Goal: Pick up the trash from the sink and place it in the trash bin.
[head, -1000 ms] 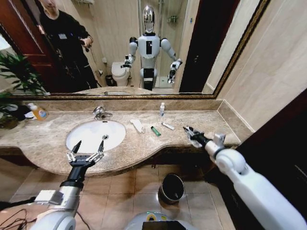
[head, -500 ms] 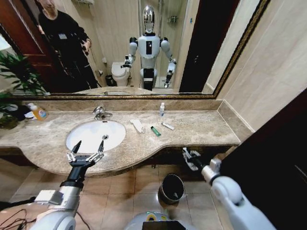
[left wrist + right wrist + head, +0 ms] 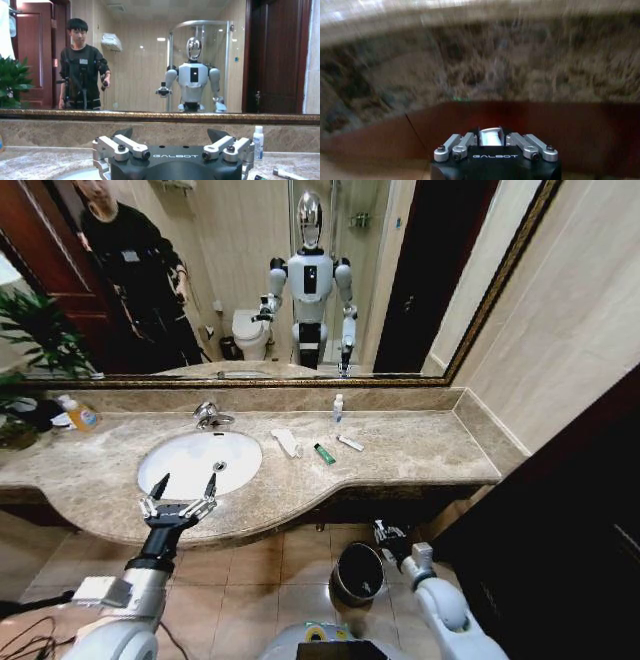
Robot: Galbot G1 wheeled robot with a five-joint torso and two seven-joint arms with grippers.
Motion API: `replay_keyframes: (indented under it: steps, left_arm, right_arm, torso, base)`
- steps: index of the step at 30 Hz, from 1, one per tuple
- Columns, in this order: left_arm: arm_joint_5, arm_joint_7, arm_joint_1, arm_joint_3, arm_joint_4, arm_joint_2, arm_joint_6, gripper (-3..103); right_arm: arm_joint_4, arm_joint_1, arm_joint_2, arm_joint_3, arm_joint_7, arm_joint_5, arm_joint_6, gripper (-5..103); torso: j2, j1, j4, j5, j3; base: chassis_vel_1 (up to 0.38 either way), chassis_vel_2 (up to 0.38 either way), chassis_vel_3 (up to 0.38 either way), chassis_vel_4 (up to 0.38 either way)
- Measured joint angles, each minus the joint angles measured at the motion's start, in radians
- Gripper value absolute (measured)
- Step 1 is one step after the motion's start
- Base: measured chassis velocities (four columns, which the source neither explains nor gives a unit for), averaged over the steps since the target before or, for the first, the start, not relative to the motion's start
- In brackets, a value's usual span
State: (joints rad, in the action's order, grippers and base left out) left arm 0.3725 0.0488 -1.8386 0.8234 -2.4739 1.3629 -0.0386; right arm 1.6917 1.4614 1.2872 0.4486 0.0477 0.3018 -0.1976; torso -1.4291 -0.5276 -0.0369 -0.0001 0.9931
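White tube (image 3: 490, 135) sits clamped in the right gripper (image 3: 388, 537), low beside the bin (image 3: 357, 572) on the floor, while the left gripper (image 3: 181, 500) hovers spread wide over the sink (image 3: 160, 455) rim, with wrapper (image 3: 287, 442), green stick (image 3: 324, 453), another tube (image 3: 350, 443) and bottle (image 3: 338, 408) on the counter (image 3: 420, 442).

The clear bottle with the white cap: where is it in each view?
Head view: bottle upright at the counter's back, below the mirror.
Left wrist view: upright on the counter beyond the left gripper, below the mirror.
Right wrist view: faces the counter's front edge; right gripper holds a white item.
Shared landmark: the marble counter.
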Motion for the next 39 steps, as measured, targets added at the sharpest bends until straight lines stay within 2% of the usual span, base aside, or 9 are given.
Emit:
replay_keyframes:
  steps: [14, 18, 21, 26, 28, 30, 31, 38, 39]
  left_arm:
    - [0.000, 0.000, 0.000, 0.000, 0.000, 0.000, 0.000, 100]
    - [0.000, 0.000, 0.000, 0.000, 0.000, 0.000, 0.000, 100]
    - [0.000, 0.000, 0.000, 0.000, 0.000, 0.000, 0.000, 100]
    - [0.000, 0.000, 0.000, 0.000, 0.000, 0.000, 0.000, 100]
    - [0.000, 0.000, 0.000, 0.000, 0.000, 0.000, 0.000, 100]
    - [0.000, 0.000, 0.000, 0.000, 0.000, 0.000, 0.000, 100]
    - [0.000, 0.000, 0.000, 0.000, 0.000, 0.000, 0.000, 100]
    - [0.000, 0.000, 0.000, 0.000, 0.000, 0.000, 0.000, 100]
    - [0.000, 0.000, 0.000, 0.000, 0.000, 0.000, 0.000, 100]
  right_arm:
    - [-0.268, -0.119, 0.048, -0.017, 0.021, -0.038, 0.044, 25]
    - [-0.316, -0.127, 0.079, -0.015, 0.037, -0.049, 0.060, 25]
    - [-0.389, -0.152, 0.131, 0.001, 0.045, -0.063, 0.111, 25]
    - [-0.409, -0.159, 0.142, 0.014, 0.069, -0.075, 0.109, 22]
    - [-0.410, -0.158, 0.141, 0.015, 0.072, -0.077, 0.108, 26]
    - [-0.420, -0.156, 0.137, 0.022, 0.083, -0.105, 0.115, 36]
    - [-0.420, -0.156, 0.137, 0.022, 0.083, -0.105, 0.115, 36]
    - [-0.423, -0.153, 0.149, 0.022, 0.060, -0.118, 0.136, 68]
    - [-0.423, -0.153, 0.149, 0.022, 0.060, -0.118, 0.136, 68]
  torso:
    - [0.000, 0.000, 0.0000, 0.0000, 0.000]
    - [0.000, 0.000, 0.0001, -0.0001, 0.000]
    - [0.000, 0.000, 0.0000, 0.0003, 0.000]
    - [0.000, 0.000, 0.0000, 0.0001, 0.000]
    - [0.000, 0.000, 0.0000, 0.0001, 0.000]
    - [0.000, 0.000, 0.0001, -0.0001, 0.000]
    - [0.000, 0.000, 0.0001, -0.0001, 0.000]
    - [0.000, 0.000, 0.0000, 0.0001, 0.000]
    - [0.000, 0.000, 0.0000, 0.0001, 0.000]
  base:
    - [0.000, 0.000, 0.000, 0.000]
    - [0.000, 0.000, 0.000, 0.000]
    - [0.000, 0.000, 0.000, 0.000]
    - [0.000, 0.000, 0.000, 0.000]
    - [0.000, 0.000, 0.000, 0.000]
    - [0.000, 0.000, 0.000, 0.000]
    - [0.000, 0.000, 0.000, 0.000]
    - [0.000, 0.000, 0.000, 0.000]
    - [0.000, 0.000, 0.000, 0.000]
